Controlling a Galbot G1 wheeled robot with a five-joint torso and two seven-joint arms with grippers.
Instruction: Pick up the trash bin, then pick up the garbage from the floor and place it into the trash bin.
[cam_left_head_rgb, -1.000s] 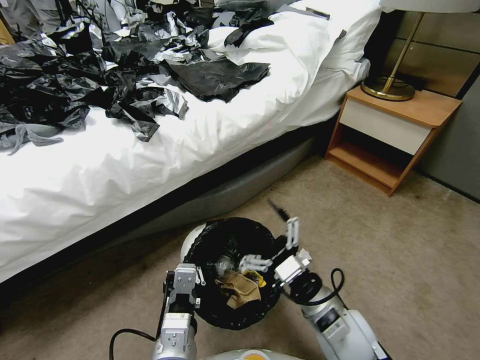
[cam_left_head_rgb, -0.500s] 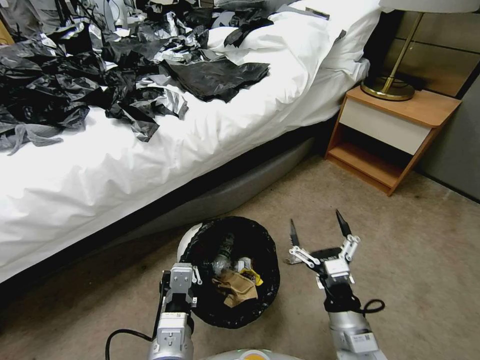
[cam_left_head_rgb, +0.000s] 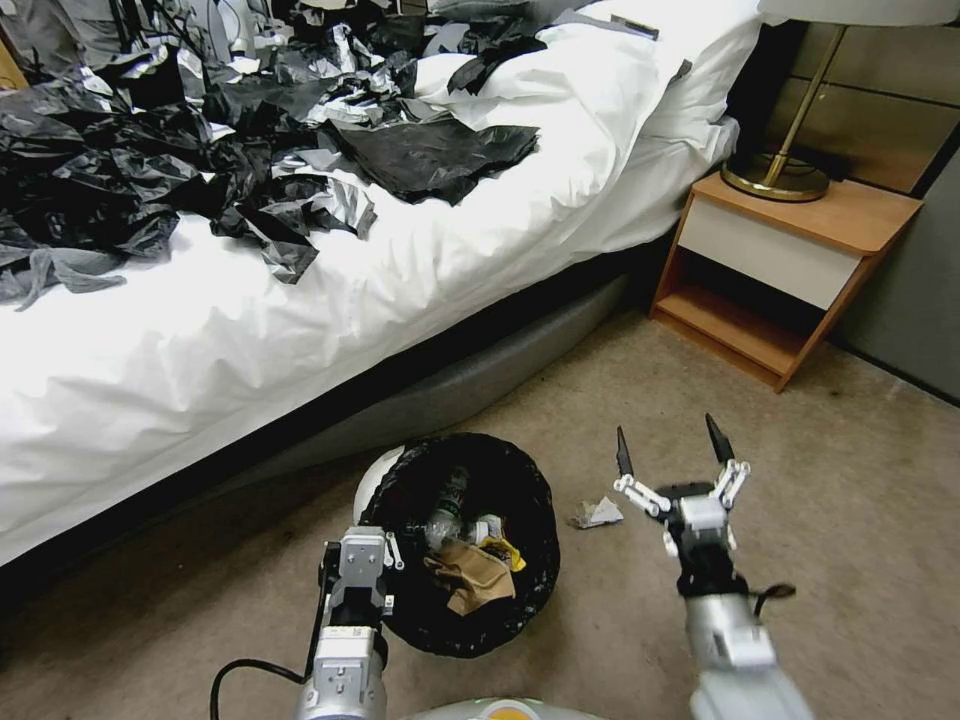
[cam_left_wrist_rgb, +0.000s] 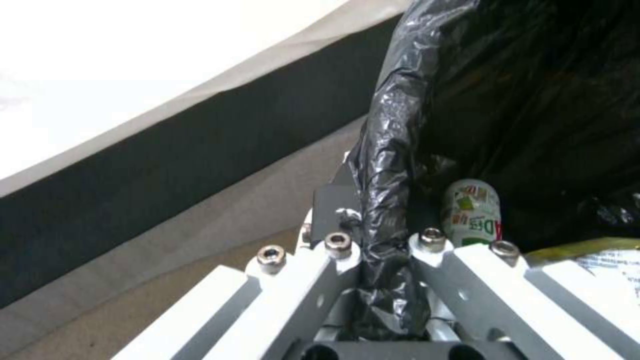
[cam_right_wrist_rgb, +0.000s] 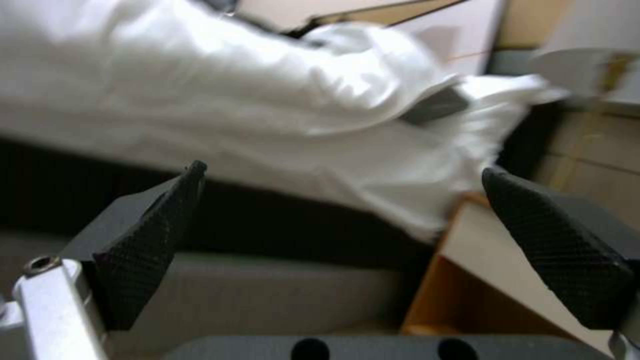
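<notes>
A white-sheeted bed (cam_left_head_rgb: 420, 270) fills the far side of the room, its upper half strewn with black and silver plastic sheets (cam_left_head_rgb: 200, 150). At its head stands a wooden nightstand (cam_left_head_rgb: 790, 270) carrying a brass lamp (cam_left_head_rgb: 790, 160). The carpet (cam_left_head_rgb: 860, 520) runs from the bed base to the robot.

The bin (cam_left_head_rgb: 460, 545), lined with a black bag, sits on the carpet close in front of the robot, just off the bed base. The left claw (cam_left_head_rgb: 362, 568) is pinching the bin's near-left rim; the left wrist view shows the bag (cam_left_wrist_rgb: 387, 200) squeezed between its metal links. Inside the bin lie a crumpled brown paper bag (cam_left_head_rgb: 470, 578), a yellow wrapper (cam_left_head_rgb: 505, 550) and a small green-labelled bottle (cam_left_head_rgb: 447, 505), the bottle also seen in the left wrist view (cam_left_wrist_rgb: 472, 212).

To the right of the bin the right claw (cam_left_head_rgb: 668, 452) hangs above the carpet, empty, its two black fingertips (cam_left_head_rgb: 718, 440) spread wide and pointing toward the nightstand.

One white tissue (cam_left_head_rgb: 597, 514) lies on the carpet between the bin and the right claw, touching neither.
</notes>
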